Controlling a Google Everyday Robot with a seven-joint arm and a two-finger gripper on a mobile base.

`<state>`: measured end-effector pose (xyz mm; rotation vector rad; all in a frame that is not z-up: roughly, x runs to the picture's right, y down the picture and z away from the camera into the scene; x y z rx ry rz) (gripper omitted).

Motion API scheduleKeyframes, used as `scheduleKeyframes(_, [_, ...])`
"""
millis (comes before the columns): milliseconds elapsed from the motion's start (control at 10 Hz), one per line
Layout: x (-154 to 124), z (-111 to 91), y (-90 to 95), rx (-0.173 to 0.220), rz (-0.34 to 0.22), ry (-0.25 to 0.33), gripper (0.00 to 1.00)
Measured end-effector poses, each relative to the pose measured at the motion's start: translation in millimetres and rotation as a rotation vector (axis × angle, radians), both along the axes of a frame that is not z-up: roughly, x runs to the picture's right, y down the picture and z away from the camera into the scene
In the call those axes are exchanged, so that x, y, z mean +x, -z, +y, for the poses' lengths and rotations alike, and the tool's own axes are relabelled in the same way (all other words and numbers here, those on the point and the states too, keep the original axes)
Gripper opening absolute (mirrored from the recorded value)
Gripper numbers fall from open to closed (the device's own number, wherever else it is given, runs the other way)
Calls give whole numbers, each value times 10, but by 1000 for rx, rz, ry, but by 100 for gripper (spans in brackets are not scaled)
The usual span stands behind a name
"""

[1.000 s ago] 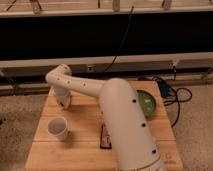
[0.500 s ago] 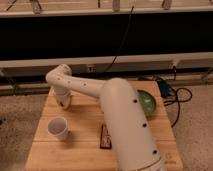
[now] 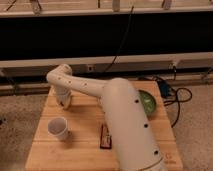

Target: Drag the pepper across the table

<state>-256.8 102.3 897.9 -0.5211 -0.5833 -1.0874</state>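
The light wooden table (image 3: 82,112) fills the lower part of the camera view. My white arm reaches from the lower right up and across to the table's far left, where my gripper (image 3: 64,104) points down at the tabletop near the back edge. The pepper does not show; it is hidden or out of view, possibly under the gripper. A white cup (image 3: 58,128) stands on the table in front of the gripper, a short way apart from it.
A flat black-and-red bar (image 3: 105,136) lies near the table's middle, partly behind my arm. A green bowl (image 3: 148,101) sits at the right edge. Cables (image 3: 172,97) lie on the floor to the right. A dark wall runs behind the table.
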Motion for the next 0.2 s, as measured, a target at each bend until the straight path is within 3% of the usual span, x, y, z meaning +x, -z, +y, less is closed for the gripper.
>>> scheduleKeyframes(200, [20,-14,3,-4,1,-9,0])
